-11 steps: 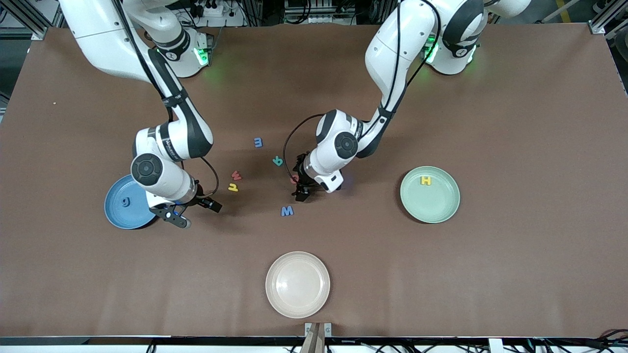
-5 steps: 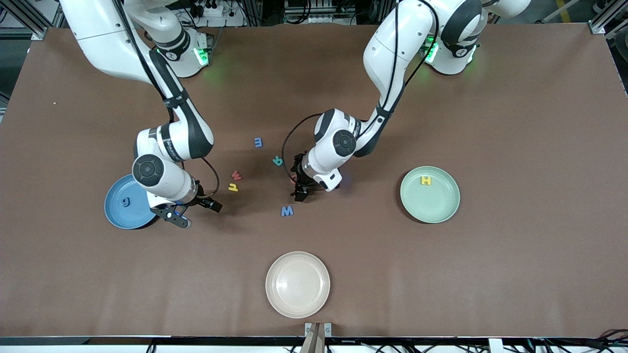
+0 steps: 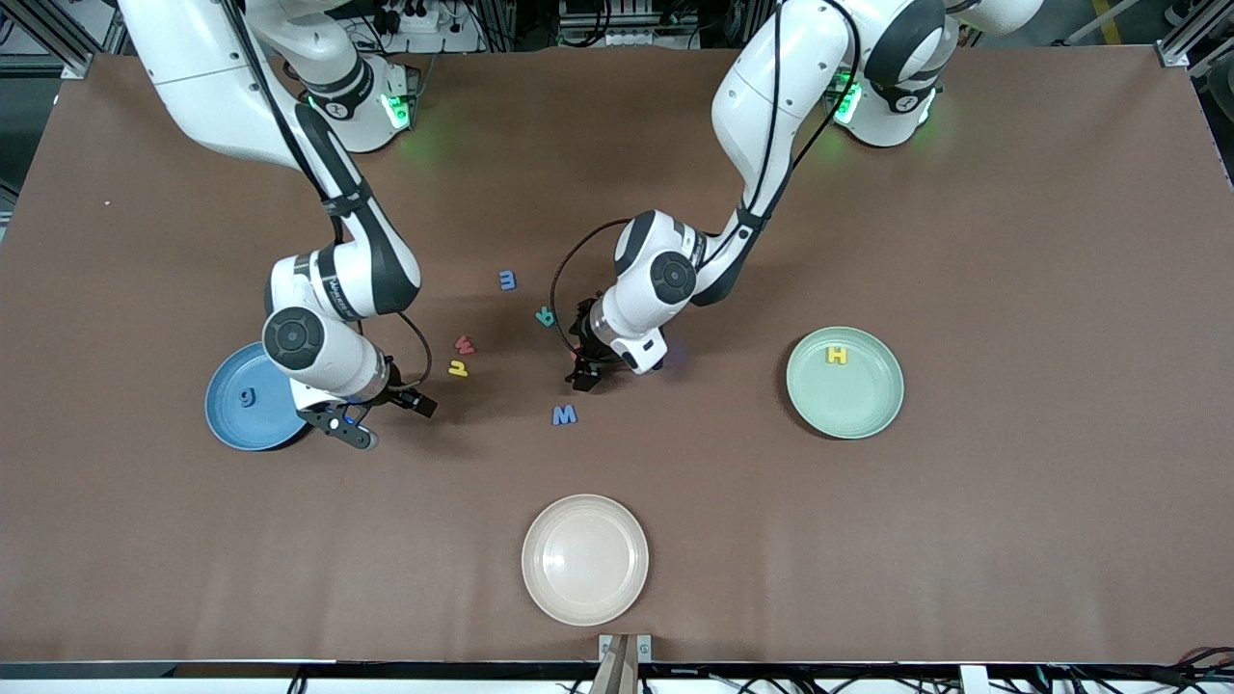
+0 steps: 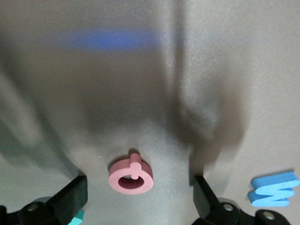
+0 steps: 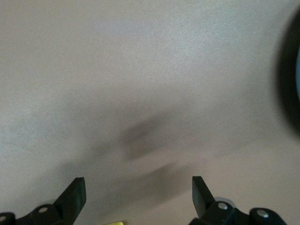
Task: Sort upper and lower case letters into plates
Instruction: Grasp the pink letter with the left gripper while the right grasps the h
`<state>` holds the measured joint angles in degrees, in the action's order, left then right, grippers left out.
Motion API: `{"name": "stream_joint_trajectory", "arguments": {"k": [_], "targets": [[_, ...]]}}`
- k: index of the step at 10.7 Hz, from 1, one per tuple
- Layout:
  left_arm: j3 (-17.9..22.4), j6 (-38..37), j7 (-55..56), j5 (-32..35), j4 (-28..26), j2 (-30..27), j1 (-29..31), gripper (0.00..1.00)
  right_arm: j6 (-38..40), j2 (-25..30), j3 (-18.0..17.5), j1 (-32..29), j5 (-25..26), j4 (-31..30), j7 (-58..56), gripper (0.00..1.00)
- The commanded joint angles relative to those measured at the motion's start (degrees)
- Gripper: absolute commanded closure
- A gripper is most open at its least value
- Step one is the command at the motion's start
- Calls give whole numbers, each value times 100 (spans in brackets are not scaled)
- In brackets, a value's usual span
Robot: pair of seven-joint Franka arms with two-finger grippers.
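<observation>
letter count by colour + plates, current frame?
Blue letters: 3
Yellow letters: 2
Red letters: 2
Teal letters: 1
Plates: 3
Total: 11

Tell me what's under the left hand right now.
The left hand is open over the brown table, with a pink letter Q lying flat between its fingers. In the front view the hand covers that letter, so only the wrist view shows it.

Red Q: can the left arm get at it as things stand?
Probably yes. The left gripper is open, fingers either side of the red Q, which lies flat on the table. Nothing sits between them; the blue W is off to one side.
</observation>
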<state>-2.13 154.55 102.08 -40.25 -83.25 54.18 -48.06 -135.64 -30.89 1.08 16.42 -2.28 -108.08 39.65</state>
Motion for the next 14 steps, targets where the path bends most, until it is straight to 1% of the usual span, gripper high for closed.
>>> {"name": "stream_joint_trajectory", "arguments": {"k": [1, 2, 4, 5, 6, 7, 8, 9, 10, 11, 12, 13, 14], "targets": [[-59, 57, -189, 114, -481, -171, 43, 0, 20, -189, -20, 212, -80, 200, -194, 0], [-59, 57, -197, 114, -586, -249, 43, 0, 20, -224, -20, 317, -89, 191, -291, 0], [-68, 57, -206, 114, -596, -241, 43, 0, 20, -259, -29, 555, -98, 139, -300, 0], [-68, 57, -215, 114, -596, -241, 43, 8, 20, -251, -29, 625, -98, 51, -344, 0], [-77, 57, -215, 114, -596, -241, 43, 23, -23, -233, -37, 652, -98, -45, -544, 0], [-77, 57, -215, 114, -596, -241, 43, 34, -215, -216, -37, 670, -98, -194, -599, 0], [-77, 57, -224, 114, -587, -241, 43, 43, -652, -181, -37, 670, -98, -474, -773, 0], [-77, 57, -224, 114, -579, -233, 43, 46, -883, -163, -37, 670, -98, -668, -845, 0], [-77, 57, -224, 114, -578, -232, 43, 53, -902, -137, -55, 661, -98, -705, -837, 0], [-77, 57, -224, 114, -578, -232, 43, 58, -876, -84, -64, 652, -124, -714, -810, 0], [-77, 57, -224, 114, -578, -232, 43, 61, -824, -23, -64, 652, -307, -714, -793, 0], [-77, 57, -206, 122, -570, -232, 43, 62, -745, 30, -64, 652, -561, -706, -793, 0], [-77, 57, -206, 122, -561, -232, 43, 62, -640, 66, -64, 661, -616, -705, -784, 0]]}}
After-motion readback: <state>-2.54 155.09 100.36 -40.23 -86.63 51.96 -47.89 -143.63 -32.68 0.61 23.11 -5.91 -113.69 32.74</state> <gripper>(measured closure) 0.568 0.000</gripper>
